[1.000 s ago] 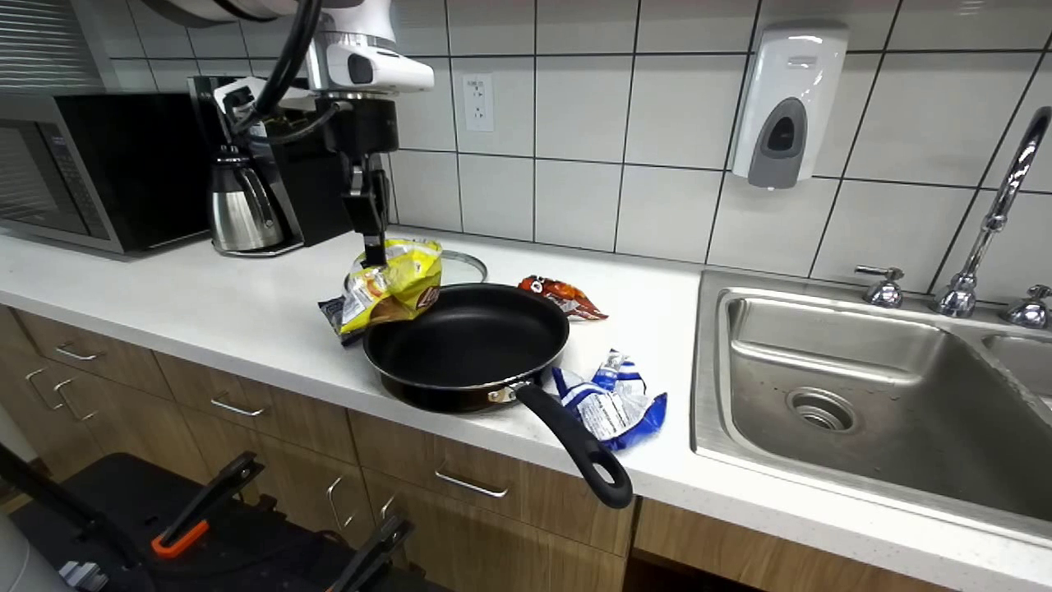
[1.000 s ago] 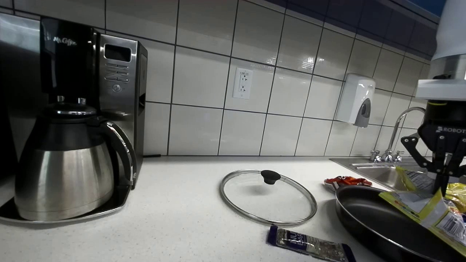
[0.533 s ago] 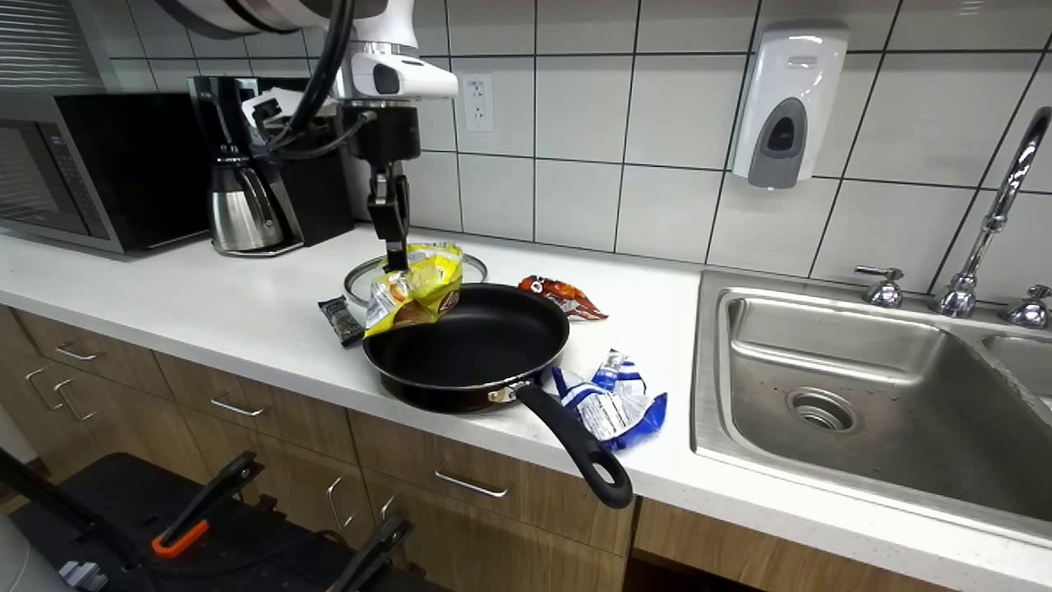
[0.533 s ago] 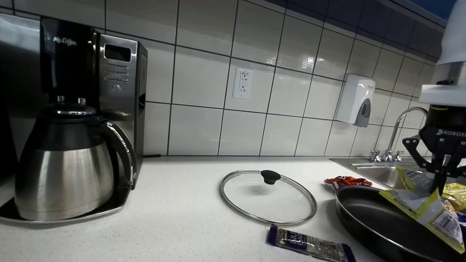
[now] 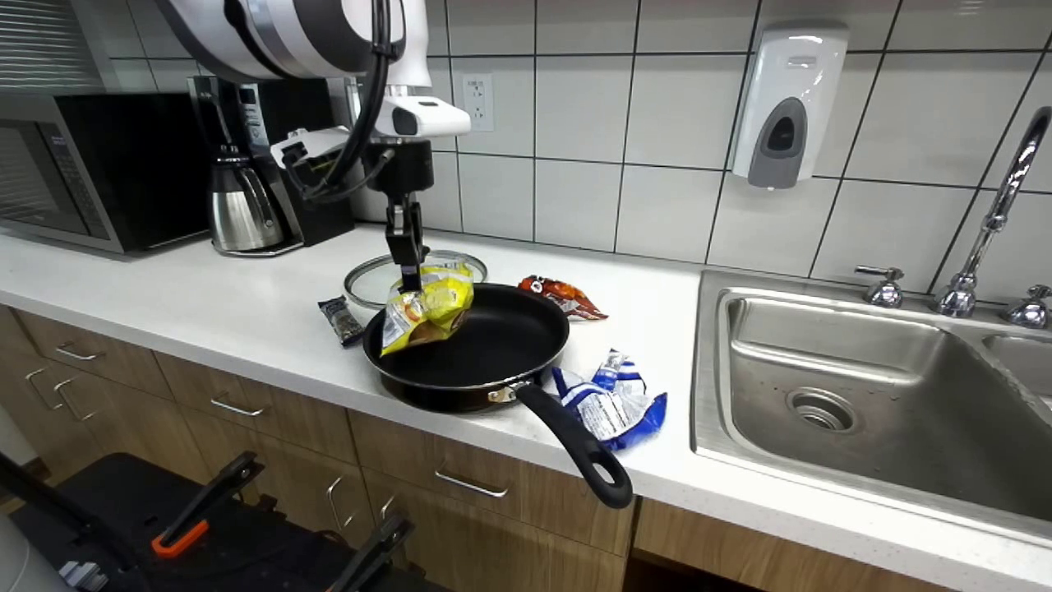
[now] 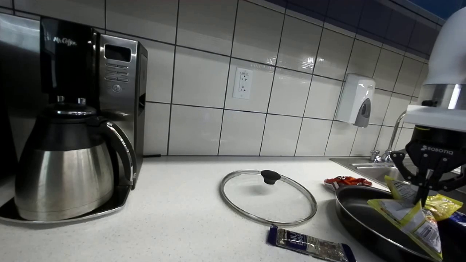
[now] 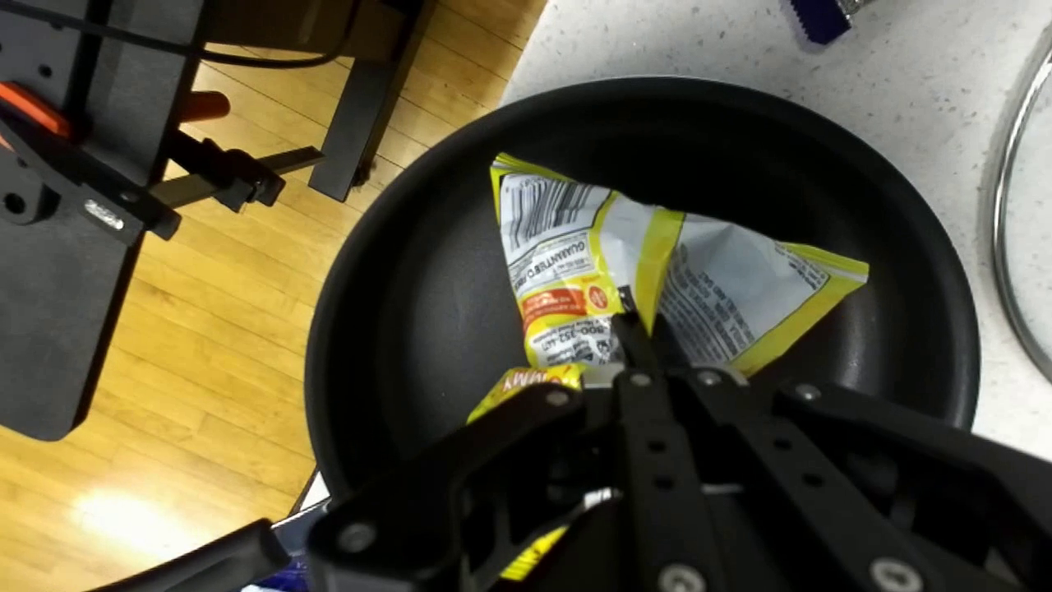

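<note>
- Jaws, nearly together, pinch a fold of the yellow bag [image 5: 437,308] over the pan [image 5: 518,333].
- A steady pinch and slow moves should prevent it snagging on the pan's rim.

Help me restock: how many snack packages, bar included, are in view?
4: yellow bag in the gripper, over the pan; red bag and blue bag beside that pan; nut bar near the lid.

Pale tiled wall [image 5: 579,103], glossy and dark-lined, above wood-grain cabinets [image 5: 394,444]; shiny yellow plank floor [image 7: 222,353].
</note>
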